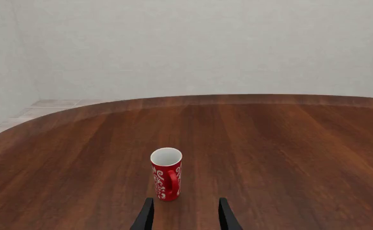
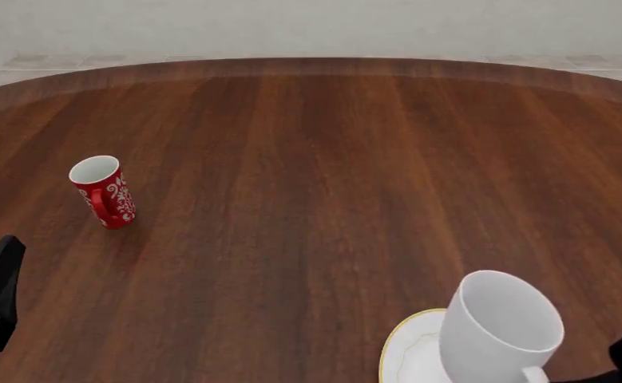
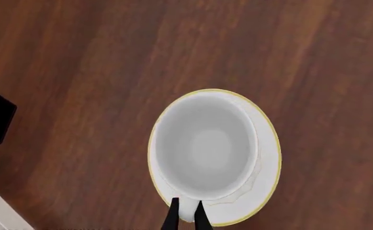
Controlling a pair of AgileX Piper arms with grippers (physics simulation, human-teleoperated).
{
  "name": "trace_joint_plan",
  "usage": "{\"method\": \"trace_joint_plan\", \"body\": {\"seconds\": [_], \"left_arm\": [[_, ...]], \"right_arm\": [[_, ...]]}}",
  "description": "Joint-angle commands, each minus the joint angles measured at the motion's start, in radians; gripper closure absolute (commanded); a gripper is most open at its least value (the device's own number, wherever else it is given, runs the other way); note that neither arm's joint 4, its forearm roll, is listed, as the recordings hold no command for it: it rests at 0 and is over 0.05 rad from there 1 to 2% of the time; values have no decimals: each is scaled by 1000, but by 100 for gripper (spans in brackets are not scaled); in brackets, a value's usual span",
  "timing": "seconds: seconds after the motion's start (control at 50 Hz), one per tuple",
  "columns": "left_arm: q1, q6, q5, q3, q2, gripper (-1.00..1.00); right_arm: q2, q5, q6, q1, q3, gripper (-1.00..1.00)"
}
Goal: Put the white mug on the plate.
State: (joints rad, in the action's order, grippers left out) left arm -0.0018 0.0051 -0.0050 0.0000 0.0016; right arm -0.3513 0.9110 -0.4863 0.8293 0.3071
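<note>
One red mug with white swirls stands upright on the brown table, far over on the left side. Nothing sits between it and the other things. The left gripper is still some way back from the red mug, with its two fingers spread apart and nothing between them.

The white mug is at the near right part of the table, over the plate, which shows all around it from above. I cannot tell if the mug touches the plate. The right gripper is pinching the mug's slim handle, fingers pressed close on it.
</note>
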Motion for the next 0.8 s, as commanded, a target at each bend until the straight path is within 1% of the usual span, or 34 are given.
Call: {"method": "trace_joint_plan", "body": {"seconds": [0.02, 0.1, 0.36, 0.44, 0.58, 0.74, 0.76, 0.8], "left_arm": [[2, 0, 1, 0, 1, -100], [2, 0, 1, 0, 1, -100], [2, 0, 1, 0, 1, -100], [2, 0, 1, 0, 1, -100], [2, 0, 1, 0, 1, -100], [2, 0, 2, 0, 1, -100], [2, 0, 1, 0, 1, -100], [2, 0, 1, 0, 1, -100]], "right_arm": [[-31, -40, -17, 23, -8, 100], [-50, -63, -26, 35, -13, 100], [-59, -81, -41, 45, -31, 100], [-55, -73, -43, 44, -31, 100], [-23, -27, -38, 31, -25, 100], [2, 3, -33, 19, -18, 100], [4, 10, -34, 19, -17, -100], [5, 11, -35, 19, -17, -100]]}}
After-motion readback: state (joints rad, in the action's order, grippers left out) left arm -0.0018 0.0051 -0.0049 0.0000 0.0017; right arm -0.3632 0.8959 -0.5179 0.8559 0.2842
